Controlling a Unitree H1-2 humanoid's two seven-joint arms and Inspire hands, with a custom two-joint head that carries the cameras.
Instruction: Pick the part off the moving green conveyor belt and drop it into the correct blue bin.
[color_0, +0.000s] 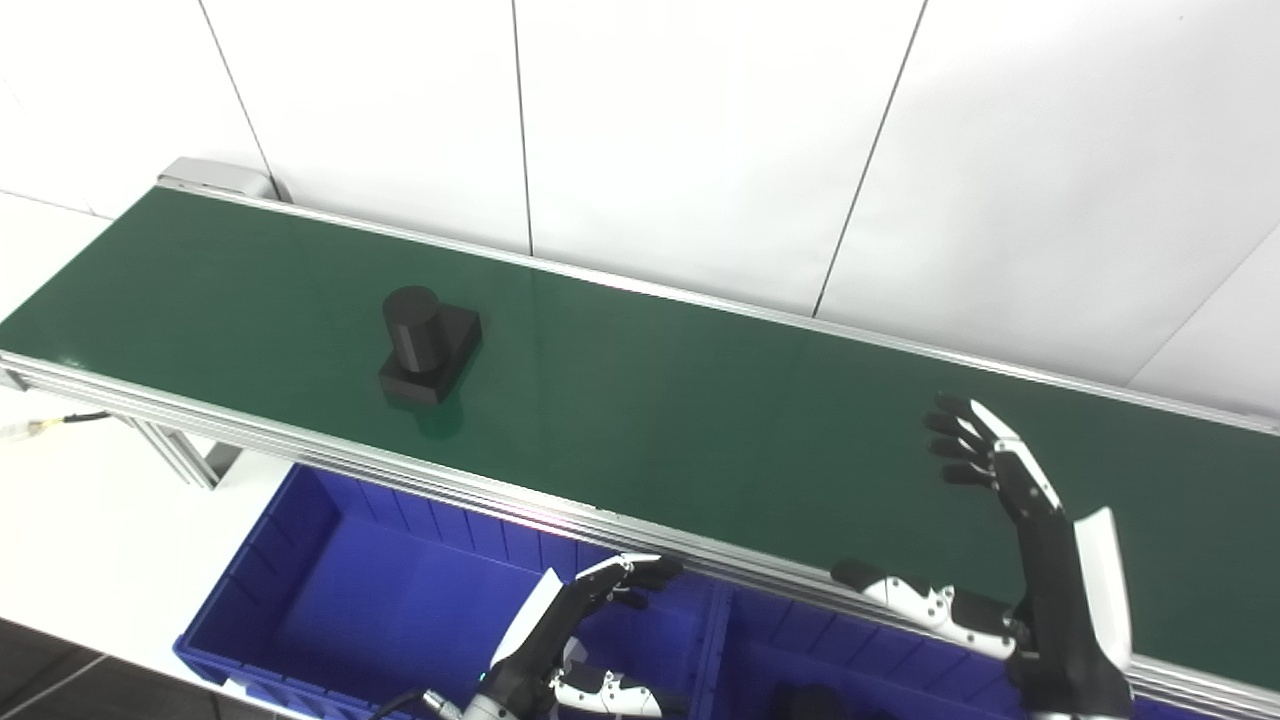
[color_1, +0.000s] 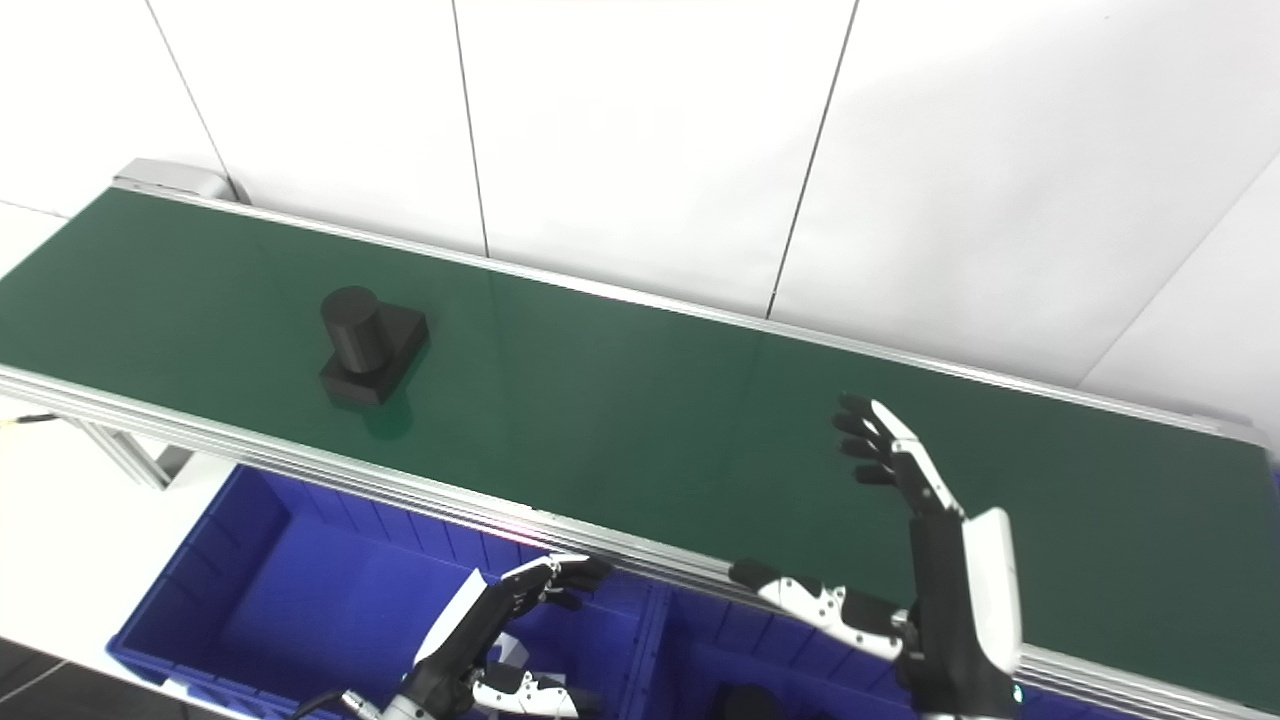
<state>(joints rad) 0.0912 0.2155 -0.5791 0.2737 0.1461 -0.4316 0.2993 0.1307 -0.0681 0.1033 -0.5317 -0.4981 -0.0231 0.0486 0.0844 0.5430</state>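
We are waiting to pick: the black plastic part, a cylinder on a square base, is sitting far left on the green conveyor belt, well apart from our right robot hand, which is hovering open, fingers spread. Our left robot hand is hanging open over the blue plastic bin. Next calls for moving our right hand toward the cylinder, we judge.

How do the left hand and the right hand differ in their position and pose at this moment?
The right hand is raised over the green conveyor belt, fingers pointing up; the left hand stays low, over the blue bin in front of the belt. The right hand's thumb is spread wide; the left hand's fingers are slightly curled. Both are open, holding nothing, and far from the black part.
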